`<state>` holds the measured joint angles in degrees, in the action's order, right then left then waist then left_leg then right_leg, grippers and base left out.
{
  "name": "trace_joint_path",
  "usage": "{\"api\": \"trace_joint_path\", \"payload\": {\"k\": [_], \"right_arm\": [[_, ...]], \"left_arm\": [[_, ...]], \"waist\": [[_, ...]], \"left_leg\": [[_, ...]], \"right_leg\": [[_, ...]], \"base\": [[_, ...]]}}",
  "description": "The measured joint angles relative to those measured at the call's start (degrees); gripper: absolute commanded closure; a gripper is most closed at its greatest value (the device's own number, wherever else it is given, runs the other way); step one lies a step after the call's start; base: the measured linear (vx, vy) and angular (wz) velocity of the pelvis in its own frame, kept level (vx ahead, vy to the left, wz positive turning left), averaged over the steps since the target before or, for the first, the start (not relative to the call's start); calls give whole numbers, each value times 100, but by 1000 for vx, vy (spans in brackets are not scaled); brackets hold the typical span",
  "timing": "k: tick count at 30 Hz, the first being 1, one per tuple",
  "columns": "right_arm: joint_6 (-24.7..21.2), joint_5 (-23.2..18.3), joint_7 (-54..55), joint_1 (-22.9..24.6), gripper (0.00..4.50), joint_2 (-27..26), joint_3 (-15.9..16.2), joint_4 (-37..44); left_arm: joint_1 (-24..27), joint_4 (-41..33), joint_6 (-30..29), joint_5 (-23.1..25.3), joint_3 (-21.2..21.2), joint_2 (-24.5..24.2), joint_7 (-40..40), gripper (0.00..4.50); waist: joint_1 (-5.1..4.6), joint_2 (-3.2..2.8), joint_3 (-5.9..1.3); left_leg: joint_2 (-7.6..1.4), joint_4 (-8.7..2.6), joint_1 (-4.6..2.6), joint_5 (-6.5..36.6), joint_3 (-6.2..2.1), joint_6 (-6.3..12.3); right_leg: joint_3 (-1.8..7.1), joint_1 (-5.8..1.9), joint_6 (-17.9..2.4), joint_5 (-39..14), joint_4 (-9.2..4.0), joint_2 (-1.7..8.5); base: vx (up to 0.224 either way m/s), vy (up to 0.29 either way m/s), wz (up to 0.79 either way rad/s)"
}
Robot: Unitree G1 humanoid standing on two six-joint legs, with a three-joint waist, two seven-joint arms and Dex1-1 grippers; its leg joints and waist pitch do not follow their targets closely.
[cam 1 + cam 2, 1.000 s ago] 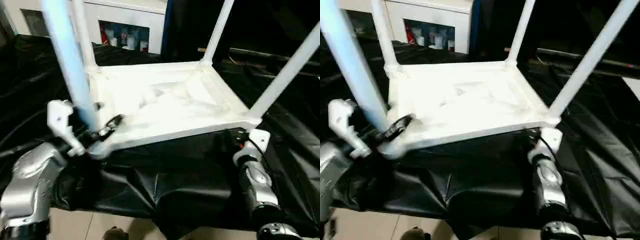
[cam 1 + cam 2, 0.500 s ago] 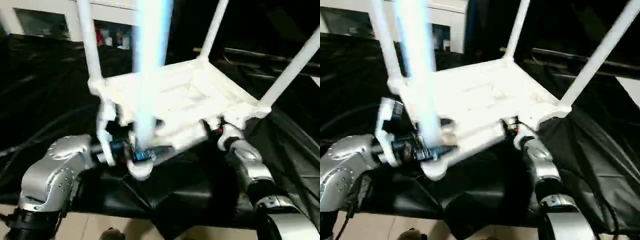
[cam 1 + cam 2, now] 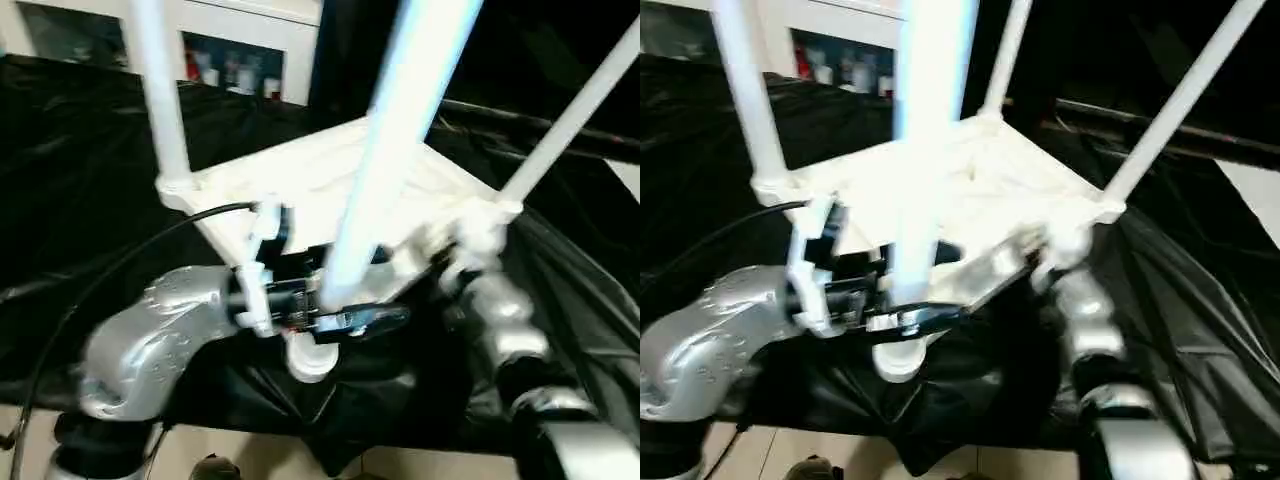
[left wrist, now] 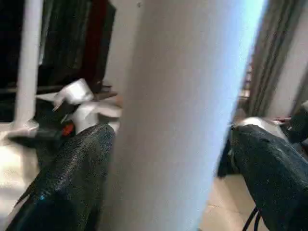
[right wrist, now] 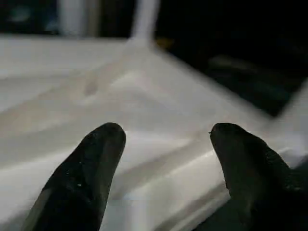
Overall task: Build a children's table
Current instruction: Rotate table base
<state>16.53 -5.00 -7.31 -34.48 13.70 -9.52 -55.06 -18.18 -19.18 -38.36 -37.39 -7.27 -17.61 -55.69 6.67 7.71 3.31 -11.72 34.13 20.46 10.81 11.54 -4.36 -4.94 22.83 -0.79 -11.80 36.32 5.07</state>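
Note:
The children's table stands upside down on the black cloth, its white tabletop (image 3: 310, 180) tilted and its legs pointing up. My left gripper (image 3: 340, 315) is shut on the near leg (image 3: 400, 150) just above its corner socket. In the left wrist view that leg (image 4: 183, 115) sits between my two black fingers (image 4: 72, 173). My right gripper (image 3: 455, 250) is at the tabletop's near edge, left of the right leg (image 3: 570, 120). In the right wrist view its fingers (image 5: 86, 168) stand apart, open, against the ribbed underside (image 5: 144, 96). A further leg (image 3: 160, 100) rises at the left.
Black cloth (image 3: 80, 180) covers the work surface, hanging over its front edge above a pale floor (image 3: 250, 455). A white cabinet (image 3: 240, 50) with small items inside stands at the back left. A black cable (image 3: 110, 270) runs to my left wrist.
The table has turned: the near leg, held by my left gripper, has swung from the left towards the middle. My right gripper moved up and left along the near edge, away from the right corner, as the corner rose slightly.

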Motion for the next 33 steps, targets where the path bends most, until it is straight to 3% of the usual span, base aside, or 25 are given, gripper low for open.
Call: {"api": "trace_joint_path", "payload": {"k": [6, 11, 33], "right_arm": [[-231, 254, 773, 11, 118, 378, -53, -261], [-605, 356, 682, 15, 118, 421, 57, -559], [-754, 431, -573, -206, 118, -602, 578, -719]], "left_arm": [[5, 143, 113, 103, 7, -51, 99, 7], [9, 150, 119, 100, 14, -71, 115, 7], [32, 49, 93, -126, -136, 268, 226, 7]], "waist": [[-28, 0, -1], [-72, 0, -1], [-240, 4, 0]], "left_leg": [[-2, 0, 1, -3, -2, -5], [-10, 1, 1, -7, -4, -11], [-21, 33, 5, -11, -13, -18]], "right_leg": [[0, 1, 3, 2, 2, -6], [0, 5, 2, 2, 11, -13], [13, 24, -13, 10, 44, -28]], "base": [[0, 0, 0], [0, 0, 0], [0, 0, 0]]}}
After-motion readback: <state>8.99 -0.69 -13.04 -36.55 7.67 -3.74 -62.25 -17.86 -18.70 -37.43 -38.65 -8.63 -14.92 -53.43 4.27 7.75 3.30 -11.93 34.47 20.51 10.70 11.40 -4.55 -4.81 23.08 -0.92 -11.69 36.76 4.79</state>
